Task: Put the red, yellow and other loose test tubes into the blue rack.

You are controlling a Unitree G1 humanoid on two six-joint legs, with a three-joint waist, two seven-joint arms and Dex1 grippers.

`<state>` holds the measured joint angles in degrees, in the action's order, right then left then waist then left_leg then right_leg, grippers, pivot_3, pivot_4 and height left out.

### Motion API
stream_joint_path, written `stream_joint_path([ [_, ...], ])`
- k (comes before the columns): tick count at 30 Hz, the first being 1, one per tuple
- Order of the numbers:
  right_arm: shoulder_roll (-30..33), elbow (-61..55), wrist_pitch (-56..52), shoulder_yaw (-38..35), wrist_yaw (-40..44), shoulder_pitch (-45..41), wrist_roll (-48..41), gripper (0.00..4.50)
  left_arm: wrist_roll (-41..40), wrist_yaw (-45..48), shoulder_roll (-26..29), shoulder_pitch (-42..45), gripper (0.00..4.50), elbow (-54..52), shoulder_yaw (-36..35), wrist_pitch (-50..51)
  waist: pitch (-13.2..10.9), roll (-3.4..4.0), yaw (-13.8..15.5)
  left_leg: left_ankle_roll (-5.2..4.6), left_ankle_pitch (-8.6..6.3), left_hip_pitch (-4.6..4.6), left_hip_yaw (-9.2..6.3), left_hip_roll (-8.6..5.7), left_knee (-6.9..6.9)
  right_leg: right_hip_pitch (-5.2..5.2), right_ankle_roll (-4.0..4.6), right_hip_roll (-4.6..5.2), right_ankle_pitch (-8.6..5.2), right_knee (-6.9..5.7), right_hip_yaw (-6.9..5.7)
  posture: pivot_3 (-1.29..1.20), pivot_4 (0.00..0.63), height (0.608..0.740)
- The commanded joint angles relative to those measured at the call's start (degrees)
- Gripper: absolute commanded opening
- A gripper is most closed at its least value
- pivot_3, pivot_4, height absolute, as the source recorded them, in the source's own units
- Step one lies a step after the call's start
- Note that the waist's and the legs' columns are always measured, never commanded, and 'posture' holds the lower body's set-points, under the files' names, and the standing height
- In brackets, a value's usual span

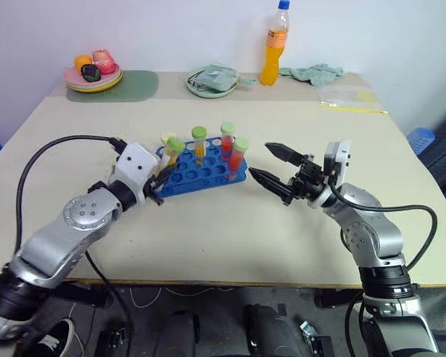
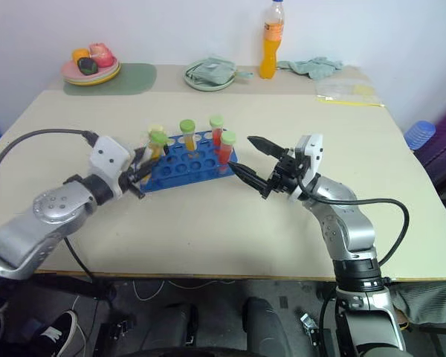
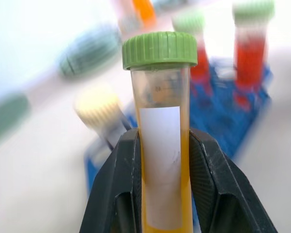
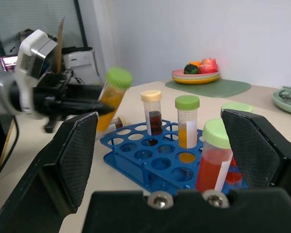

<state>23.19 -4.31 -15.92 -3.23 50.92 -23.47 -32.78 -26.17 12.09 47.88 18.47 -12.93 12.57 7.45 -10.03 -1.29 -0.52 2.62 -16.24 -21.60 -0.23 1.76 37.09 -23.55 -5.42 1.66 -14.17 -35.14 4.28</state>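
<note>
The left tool (image 1: 162,181) is clamped on a yellow tube (image 3: 161,145) with a green cap, the tube pinched between its two black fingers (image 3: 117,189) about midway down, with the cap well clear above them. It holds the tube just off the near-left end of the blue rack (image 1: 201,169), slightly tilted and not over any hole that I can make out. The right tool (image 1: 271,167) hangs at the rack's other end with its jaws spread wide and nothing between them.

Four tubes already stand in the rack: a dark one with a cream cap (image 4: 153,116), another yellow one (image 4: 186,124), and two red ones (image 4: 212,162). The rack sits near the middle of the worktop (image 1: 230,238), well apart from the plates and the orange bottle (image 1: 275,44) at the back.

The risk I see is the tilt. If the tube goes down at that angle, its foot may catch on a hole's rim and shove the light rack sideways, or knock the cream-capped tube beside it. Letting go before it is seated could drop it onto the worktop. The empty right tool is close enough to clip the red tubes should it swing in.
</note>
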Motion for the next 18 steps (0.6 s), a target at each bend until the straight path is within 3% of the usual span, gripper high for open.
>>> stream_joint_path([
  [1, 0.71, -0.41, 0.73, -1.79, 0.55, -0.87, -0.65, 4.50, 6.27, 5.97, -5.65, 3.20, 0.83, 6.70, -2.36, -12.34, 0.00, 0.00, -0.05, -0.04, -0.02, -0.02, 0.01, 0.00, 0.01, 0.00, -0.01, 0.00, 0.00, 0.02, 0.01, 0.00, 0.150, 0.740],
  [5, 0.60, -0.72, 0.38, -1.91, 0.32, -1.18, -0.95, 4.50, 5.10, 12.90, -13.88, 6.43, 0.83, 13.13, -3.60, -17.22, 0.01, -0.01, -0.14, -0.15, -0.08, -0.07, -0.02, 0.00, 0.07, 0.00, -0.22, 0.00, 0.12, -0.01, -0.01, 0.00, 0.150, 0.740],
  [10, 1.16, 0.01, 1.15, -2.29, 0.68, -1.47, -0.31, 4.50, 11.69, 14.05, -21.76, 10.09, 0.83, 21.05, -2.85, -22.48, 0.01, 0.00, -0.38, -0.22, -0.11, 0.06, -0.03, 0.01, 0.07, 0.03, -0.45, -0.05, 0.25, -0.13, 0.01, 0.00, 0.150, 0.740],
  [18, 2.25, -1.31, 0.55, -3.97, 0.08, -0.25, -0.60, 4.50, 16.23, 14.34, -28.14, 11.59, 0.83, 28.43, -4.69, -27.32, 0.02, 0.00, -0.30, -0.25, -0.12, 0.06, -0.06, 0.02, 0.08, 0.04, -0.51, -0.06, 0.28, -0.14, 0.01, 0.00, 0.150, 0.740],
])
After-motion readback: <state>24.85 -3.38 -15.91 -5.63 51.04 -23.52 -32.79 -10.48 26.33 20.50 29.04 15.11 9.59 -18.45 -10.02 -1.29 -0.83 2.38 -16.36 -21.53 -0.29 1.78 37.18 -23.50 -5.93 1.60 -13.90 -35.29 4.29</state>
